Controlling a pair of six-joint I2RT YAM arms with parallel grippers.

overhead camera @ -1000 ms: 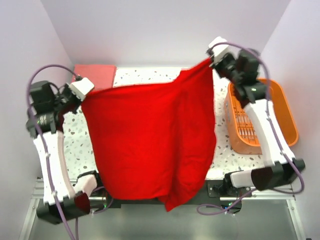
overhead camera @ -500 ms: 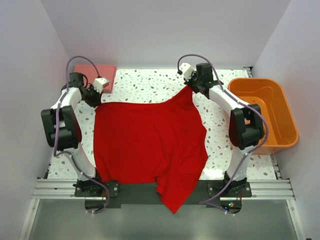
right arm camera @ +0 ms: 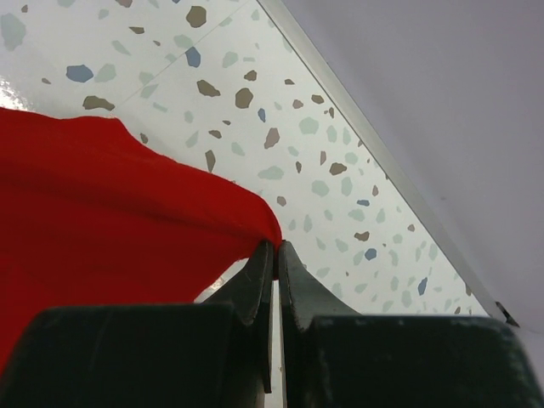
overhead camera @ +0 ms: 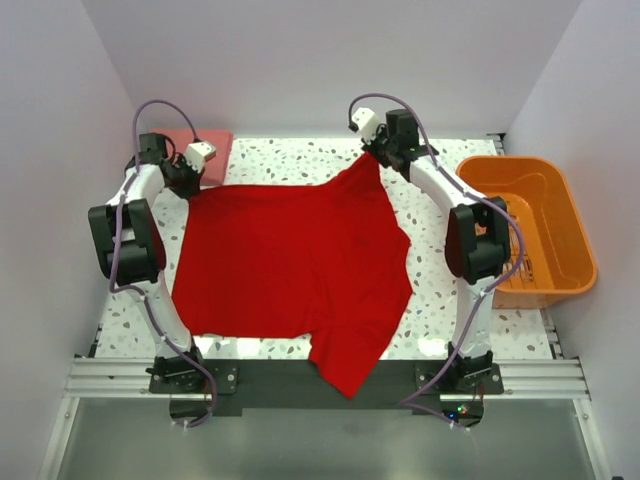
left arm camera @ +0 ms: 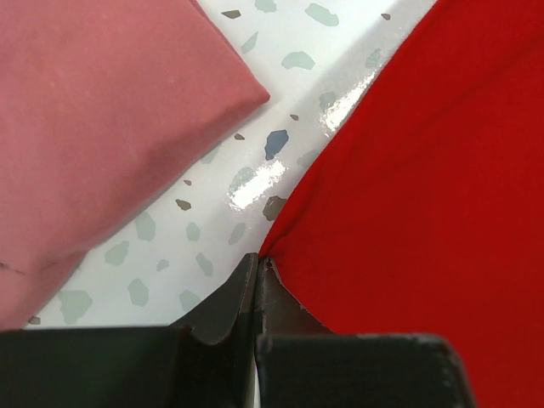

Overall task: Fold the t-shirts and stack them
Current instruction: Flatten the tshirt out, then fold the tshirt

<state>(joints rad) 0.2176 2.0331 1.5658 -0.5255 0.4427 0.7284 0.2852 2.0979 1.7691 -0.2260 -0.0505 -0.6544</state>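
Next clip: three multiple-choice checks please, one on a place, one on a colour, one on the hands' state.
1. Where does the folded pink shirt lie?
A. far left corner of the table
B. near right corner
C. hanging off the near edge

2. What colour is the spread-out t-shirt?
A. blue
B. red
C. white

3. How are the left hand and right hand?
A. both open
B. both shut on the spread-out t-shirt
C. only the left shut

1 A: the top view shows it at the far left corner.
2 B: red in every view.
3 B: each wrist view shows its hand clamped on red cloth.
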